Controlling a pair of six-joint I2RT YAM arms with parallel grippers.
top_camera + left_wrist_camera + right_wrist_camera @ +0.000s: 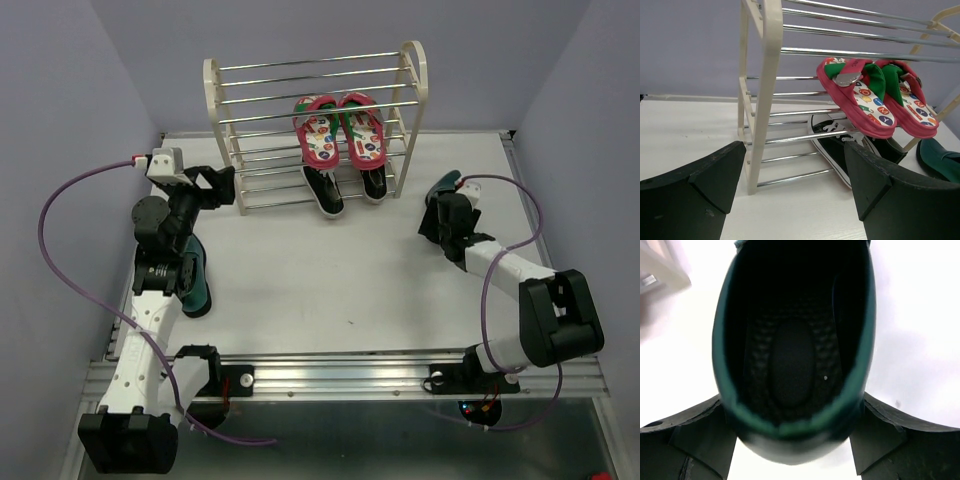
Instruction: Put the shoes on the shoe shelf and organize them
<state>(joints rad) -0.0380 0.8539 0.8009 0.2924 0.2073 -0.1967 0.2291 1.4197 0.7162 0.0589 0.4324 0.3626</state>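
Seen from above, a cream-white shoe shelf (213, 95) stood at the far side of a white surface (330, 270). A pair of red flip-flops (320, 132) lay side by side on a middle tier, and a pair of black sneakers (325, 190) sat on a lower tier just beneath them, heels pointing toward the arms. The left claw (222, 185) hung by the shelf's near left corner. A teal dress shoe (197, 285) lay on the surface beside the left arm, partly hidden by it. To the right of the shelf, the right claw (442, 200) was at a second teal dress shoe (447, 181) on the surface. From the left wrist, the left claw (794, 147) was spread wide and held nothing, its dark fingers (695, 195) framing the shoe shelf (771, 60); the flip-flops (860, 100) rested on the rods above the sneakers (840, 150), and the second teal dress shoe (940, 160) showed at the right edge. From the right wrist, the second teal dress shoe (790, 355) filled the view, its dark open heel toward the camera, between the fingers (685, 445) of the right claw (790, 405). The fingers flanked the heel closely; whether they pressed on it could not be told.
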